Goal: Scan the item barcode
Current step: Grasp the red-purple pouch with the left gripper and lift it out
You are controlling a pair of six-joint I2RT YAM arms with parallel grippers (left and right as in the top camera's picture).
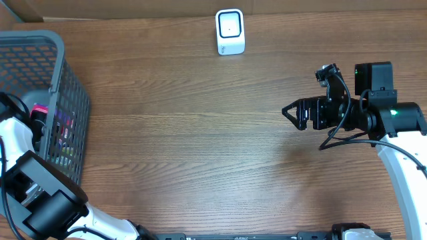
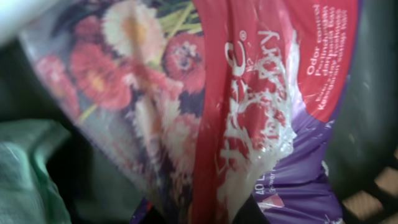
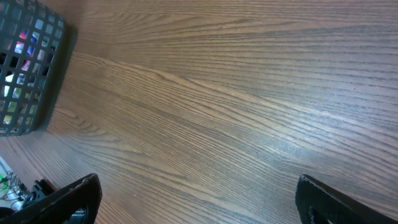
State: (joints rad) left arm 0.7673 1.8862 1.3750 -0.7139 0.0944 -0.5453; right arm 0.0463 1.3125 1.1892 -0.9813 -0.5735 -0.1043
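Left pincer [image 2: 208,215] clamped on one packet [image 2: 249,106] | right pincer [image 1: 289,113] wide | one basket [image 1: 69,90] | one scanner [image 1: 230,31]

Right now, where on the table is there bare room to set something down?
Bare wood spans from the basket to the right gripper, and from the scanner toward the near edge. It is crowded only inside the basket, where a flowered package sits.

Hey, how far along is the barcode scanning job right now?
Early stage. Done: the left gripper is inside the basket and looks shut on a flowery plastic packet. In hand: that grab, with the packet not yet lifted out. Left: carry it to the white scanner and show its barcode. The right gripper hangs open over the table.
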